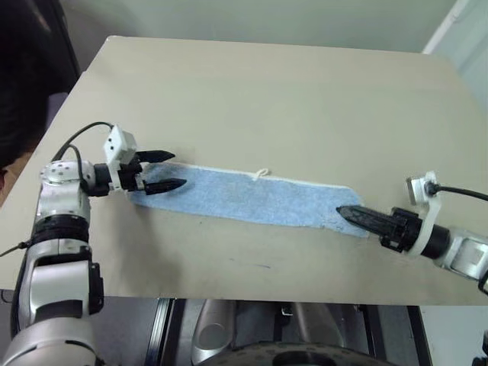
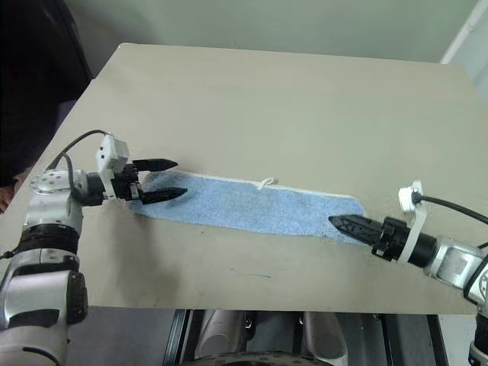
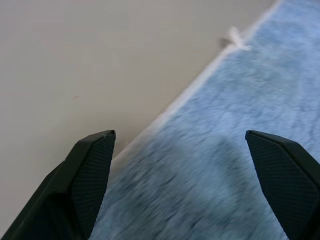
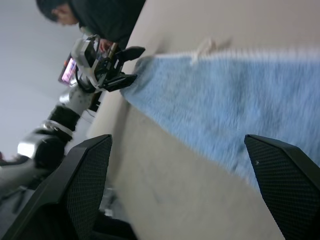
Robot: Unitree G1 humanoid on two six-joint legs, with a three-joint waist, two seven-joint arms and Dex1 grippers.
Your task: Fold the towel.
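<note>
The towel (image 1: 252, 198) is a light blue terry strip lying flat and long across the near part of the table, with white edging along its far side and a small loop tag (image 1: 261, 174) at mid-length. My left gripper (image 1: 169, 171) is at the towel's left end, open, one finger over the bare table and the other over the towel's corner. In the left wrist view the two fingers (image 3: 90, 175) stand wide apart above the towel's edge (image 3: 235, 150). My right gripper (image 1: 349, 214) points at the towel's right end, open, with nothing between its fingers (image 4: 85, 185).
The beige table (image 1: 252, 99) stretches far beyond the towel, and its near edge runs just below both arms. A person in dark clothing (image 4: 102, 15) stands past the table's left side.
</note>
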